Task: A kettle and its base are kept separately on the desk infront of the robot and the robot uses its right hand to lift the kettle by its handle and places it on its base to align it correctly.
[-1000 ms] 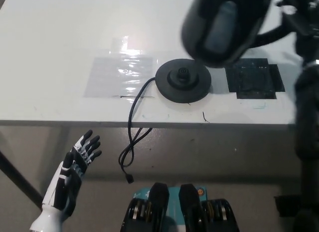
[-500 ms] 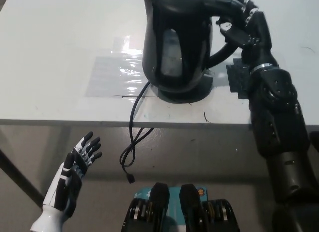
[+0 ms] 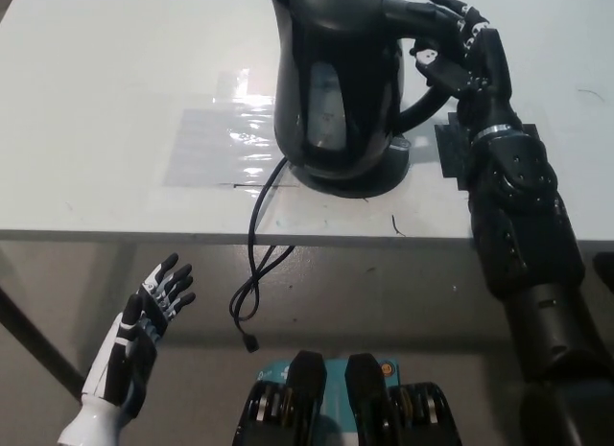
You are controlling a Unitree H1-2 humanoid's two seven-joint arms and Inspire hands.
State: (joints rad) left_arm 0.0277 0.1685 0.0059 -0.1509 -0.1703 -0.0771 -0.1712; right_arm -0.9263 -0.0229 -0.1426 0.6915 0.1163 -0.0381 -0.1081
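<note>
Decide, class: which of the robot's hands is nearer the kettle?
Right. The black right hand is at the kettle handle, above the desk; the white left hand hangs open below the desk edge, far off.

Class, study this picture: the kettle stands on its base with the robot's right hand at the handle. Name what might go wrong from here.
1. The right hand has fingers around the handle; pulling away carelessly might tip the kettle.
2. The base is mostly hidden, so it may be misaligned.
3. The cord hangs off the desk and might snag.
The left hand rests below.
</note>
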